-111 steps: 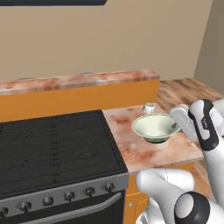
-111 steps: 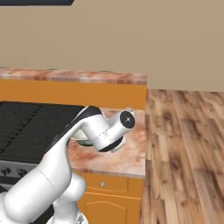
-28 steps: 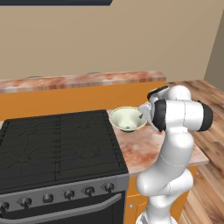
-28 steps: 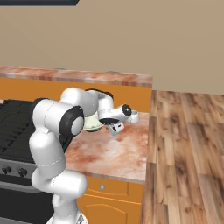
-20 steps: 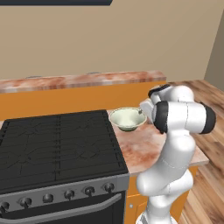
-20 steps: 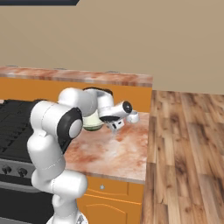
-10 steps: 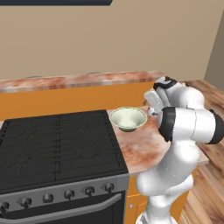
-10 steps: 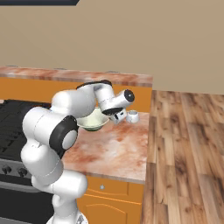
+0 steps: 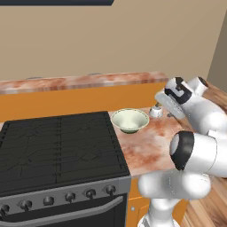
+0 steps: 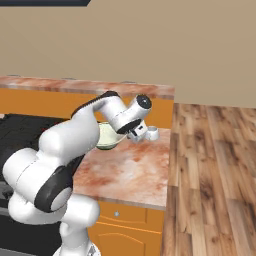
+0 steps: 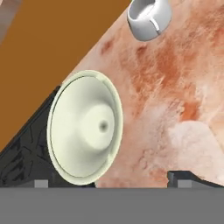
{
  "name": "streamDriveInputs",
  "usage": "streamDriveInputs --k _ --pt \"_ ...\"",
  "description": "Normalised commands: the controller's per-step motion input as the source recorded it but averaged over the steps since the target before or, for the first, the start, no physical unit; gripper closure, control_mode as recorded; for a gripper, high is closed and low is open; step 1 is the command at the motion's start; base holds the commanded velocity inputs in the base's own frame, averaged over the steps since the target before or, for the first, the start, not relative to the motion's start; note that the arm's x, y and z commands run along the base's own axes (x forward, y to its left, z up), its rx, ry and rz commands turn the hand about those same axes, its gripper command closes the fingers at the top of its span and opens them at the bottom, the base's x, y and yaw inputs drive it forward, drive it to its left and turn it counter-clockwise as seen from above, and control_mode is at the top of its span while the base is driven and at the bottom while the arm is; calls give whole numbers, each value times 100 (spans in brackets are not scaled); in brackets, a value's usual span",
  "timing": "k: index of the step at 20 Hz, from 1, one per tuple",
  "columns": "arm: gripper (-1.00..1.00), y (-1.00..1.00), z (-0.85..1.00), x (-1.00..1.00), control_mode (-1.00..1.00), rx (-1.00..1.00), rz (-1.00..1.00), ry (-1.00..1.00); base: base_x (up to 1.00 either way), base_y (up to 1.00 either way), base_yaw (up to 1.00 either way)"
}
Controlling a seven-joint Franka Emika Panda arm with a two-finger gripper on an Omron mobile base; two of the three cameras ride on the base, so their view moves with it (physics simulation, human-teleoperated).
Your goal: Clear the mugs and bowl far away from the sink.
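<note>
Compared with half a second ago, our arm has lifted a little and swung back from the wide, shallow, pale cream-green bowl (image 9: 130,120), which has stayed in its place on the mottled pink stone counter (image 9: 150,146), just beside the black gas stove (image 9: 57,148). In the earlier pictures the hand was low over the bowl; now it hangs above and to the side of it. We judge that the bowl has been set down here and that this step is nearly finished.

Behind the bowl stands a small white mug with a side handle (image 11: 149,17), near it but not touching. It is white, not red, so we cannot say if it is one of the mugs of the task. No sink shows in these pictures.

The two-finger gripper (image 11: 131,180) holds nothing: in the hand view its dark tips stand well apart, with bare counter between them. In the left base view the fingertips show below the hand, and the tips are cut off in the hand view.
</note>
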Motion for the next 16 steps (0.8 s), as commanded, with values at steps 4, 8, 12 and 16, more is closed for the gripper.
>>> streamDriveInputs --k 4,8,12,16 --pt "-100 4 52 -100 -100 -19 3 0 0 0 0" --pt "-100 28 43 -98 -100 -18 5 0 0 0 0" --pt "-100 43 28 -88 -100 -15 5 0 0 0 0" --pt "-100 40 19 -81 -100 -13 5 0 0 0 0"
